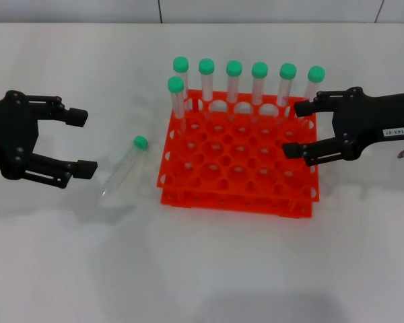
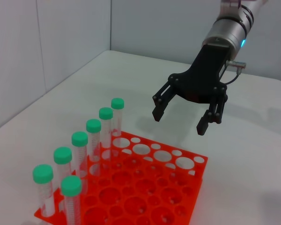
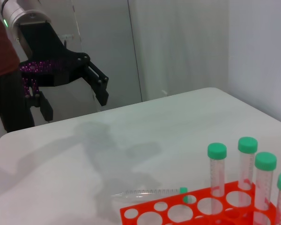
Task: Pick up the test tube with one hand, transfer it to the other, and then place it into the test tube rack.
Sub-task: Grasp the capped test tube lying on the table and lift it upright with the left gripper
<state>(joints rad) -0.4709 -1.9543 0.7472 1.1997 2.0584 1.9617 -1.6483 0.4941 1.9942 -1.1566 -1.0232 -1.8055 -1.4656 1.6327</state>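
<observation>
An orange test tube rack [image 1: 239,158] is standing on a white table [image 1: 202,269], with seven green-capped tubes [image 1: 233,84] standing upright in its holes: six along the far row and one more at the left end of the next row. One test tube [image 1: 124,169] is lying on its side on the table just beside the rack's left edge, apart from it, its green cap pointing toward the far side and its clear rounded end pointing toward the robot. The left gripper [image 1: 81,142], black and unlabelled, is hovering at the left of the lying tube with its fingers spread wide apart and holding nothing; its fingertips are pointing toward the tube but are not touching it. In the right wrist view this same gripper [image 3: 74,96] is showing above the table, well above the lying tube [image 3: 150,192]. The right gripper [image 1: 293,128], black with a small white label on its body, is hanging over the rack's right edge with its fingers also apart and empty; the left wrist view is showing it [image 2: 178,121] raised above the rack [image 2: 145,187].
</observation>
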